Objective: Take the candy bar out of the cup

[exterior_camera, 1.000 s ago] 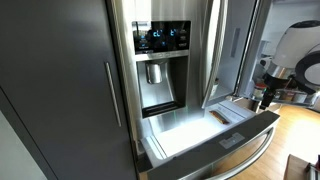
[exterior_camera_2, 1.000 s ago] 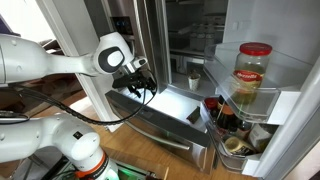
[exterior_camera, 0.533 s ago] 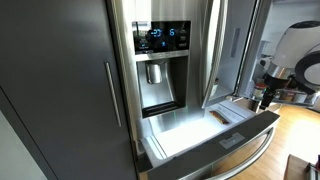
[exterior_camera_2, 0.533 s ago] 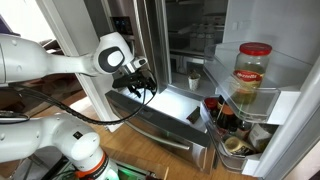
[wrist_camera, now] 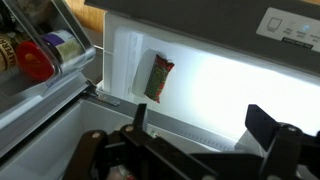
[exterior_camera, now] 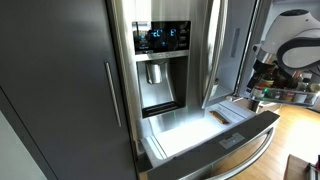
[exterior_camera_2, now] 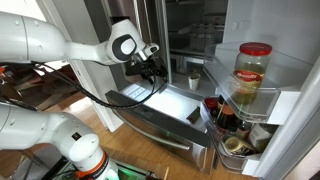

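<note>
The gripper (wrist_camera: 198, 114) hangs over the open fridge drawer (wrist_camera: 250, 80) with its jaws spread wide and nothing between them. Its dark fingers (wrist_camera: 262, 122) poke up from the bottom edge of the wrist view, one left of centre and one at lower right. From there the candy bar (wrist_camera: 158, 78) lies up and to the left, roughly above the finger nearer the frame's left rather than over the gap. It lies flat on the pale drawer floor, close to the drawer's left wall. I can see no cup around it; it looks loose. Its long axis runs almost top to bottom of the frame, leaning a little right at the top, so the jaws, which close side to side in the frame, sit across its narrow width. By my reckoning the claw wants sliding toward the frame's left and lowering, with little turning. In an exterior view the gripper (exterior_camera_2: 157, 68) sits well above the drawer. Jars on the door shelf (wrist_camera: 30, 55) crowd the upper left corner, near that path.
</note>
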`<move>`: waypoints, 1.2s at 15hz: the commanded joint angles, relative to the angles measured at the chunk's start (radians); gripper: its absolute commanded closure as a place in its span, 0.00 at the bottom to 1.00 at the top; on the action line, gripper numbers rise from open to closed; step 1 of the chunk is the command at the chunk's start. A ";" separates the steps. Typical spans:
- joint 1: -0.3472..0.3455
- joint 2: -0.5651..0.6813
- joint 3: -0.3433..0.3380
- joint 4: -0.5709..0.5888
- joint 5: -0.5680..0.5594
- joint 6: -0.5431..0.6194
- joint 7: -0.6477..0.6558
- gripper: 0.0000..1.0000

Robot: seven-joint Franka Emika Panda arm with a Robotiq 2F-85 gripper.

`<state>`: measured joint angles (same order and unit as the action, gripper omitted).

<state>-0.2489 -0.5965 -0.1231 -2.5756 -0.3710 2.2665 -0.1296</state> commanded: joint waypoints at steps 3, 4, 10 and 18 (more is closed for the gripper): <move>0.003 0.062 -0.013 0.047 -0.004 0.000 0.007 0.00; 0.004 0.067 -0.013 0.050 -0.004 0.001 0.008 0.00; 0.004 0.068 -0.013 0.052 -0.004 0.001 0.010 0.00; -0.063 0.198 -0.100 0.238 -0.103 0.071 -0.054 0.00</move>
<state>-0.2914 -0.4948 -0.1680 -2.4201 -0.4461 2.2917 -0.1420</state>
